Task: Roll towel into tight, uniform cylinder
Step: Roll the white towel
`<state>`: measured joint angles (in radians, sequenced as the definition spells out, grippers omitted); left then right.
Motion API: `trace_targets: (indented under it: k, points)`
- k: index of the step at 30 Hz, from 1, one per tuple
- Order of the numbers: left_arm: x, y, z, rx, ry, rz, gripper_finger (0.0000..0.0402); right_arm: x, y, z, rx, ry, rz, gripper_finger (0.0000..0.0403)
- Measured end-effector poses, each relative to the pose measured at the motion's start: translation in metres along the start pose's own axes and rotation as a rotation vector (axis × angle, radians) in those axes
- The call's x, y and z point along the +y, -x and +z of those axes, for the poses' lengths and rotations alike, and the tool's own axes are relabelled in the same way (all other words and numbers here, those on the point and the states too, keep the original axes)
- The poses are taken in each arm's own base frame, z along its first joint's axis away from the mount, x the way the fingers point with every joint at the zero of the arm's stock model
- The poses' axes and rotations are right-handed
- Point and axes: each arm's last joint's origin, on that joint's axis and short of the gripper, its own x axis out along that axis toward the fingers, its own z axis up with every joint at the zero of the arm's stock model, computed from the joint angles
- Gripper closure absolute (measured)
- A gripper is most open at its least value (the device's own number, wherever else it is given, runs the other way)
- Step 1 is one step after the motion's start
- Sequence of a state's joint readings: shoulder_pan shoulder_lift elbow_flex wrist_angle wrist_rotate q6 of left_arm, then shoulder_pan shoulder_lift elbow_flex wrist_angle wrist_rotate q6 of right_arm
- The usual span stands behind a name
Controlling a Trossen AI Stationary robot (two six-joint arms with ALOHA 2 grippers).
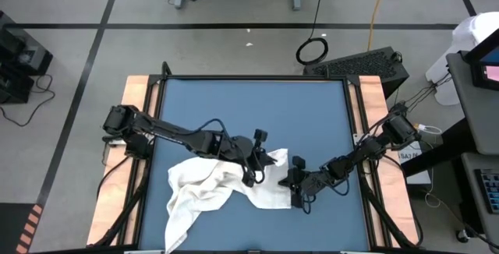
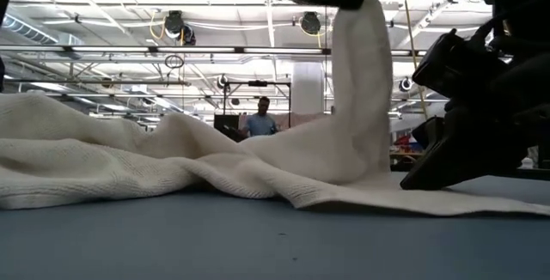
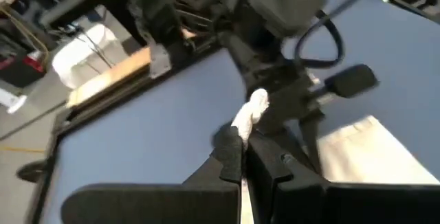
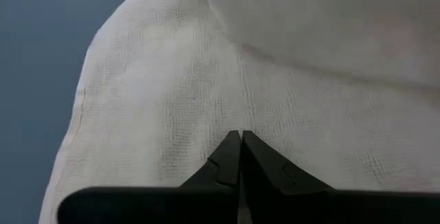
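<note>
Bench: a wooden-edged bench carries a blue mat [image 1: 234,106]; both dark arms reach in over it from the two sides.
Towel: the white, thin cloth towel [image 1: 204,188] lies crumpled on the near half of the mat, nowhere rolled; a long tail trails to the near-left edge, and one flat flap spreads right.
Left tool: the left tool [image 1: 260,154] has its fingers together, clamped on a pinch of the towel; in the left wrist view a tuft of white cloth [image 3: 249,110] stands out from between the fingertips. The low view shows that corner lifted into a tall peak [image 2: 361,91] above the rest of the heap.
Right tool: the right tool [image 1: 295,185] has its fingers together, and I judge they hold nothing; in the right wrist view the tips [image 4: 240,141] point down at the flat flap, touching it or just above.
Key relation: the bulk of the cloth lies left of both tools, its long axis running from near-left up to the lifted corner.
Nearer arm: the left.
Stage: by my reading still spreading, rolling not yet begun.
</note>
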<state>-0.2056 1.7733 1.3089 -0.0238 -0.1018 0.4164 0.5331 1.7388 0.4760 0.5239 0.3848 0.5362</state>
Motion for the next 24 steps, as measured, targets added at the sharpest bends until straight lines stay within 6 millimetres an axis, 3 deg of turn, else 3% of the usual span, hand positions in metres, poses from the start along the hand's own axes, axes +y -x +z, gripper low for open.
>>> trace_targets:
  k: [5, 13, 18, 24]
  points:
    - [-0.008, -0.013, -0.012, 0.096, -0.072, 0.078, 0.0397, 0.004, 0.009, 0.002, 0.006, 0.005, 0.017, 0.0394]
    - [0.011, -0.007, -0.006, 0.114, -0.155, 0.230, 0.0397, 0.006, 0.013, -0.005, 0.079, -0.046, -0.002, 0.0394]
    - [0.020, -0.011, 0.001, -0.061, 0.031, 0.095, 0.0397, 0.006, 0.012, -0.004, 0.060, -0.031, 0.002, 0.0394]
    - [-0.005, -0.017, 0.001, -0.050, 0.098, -0.002, 0.0397, 0.007, 0.012, -0.003, 0.041, 0.004, 0.008, 0.0394]
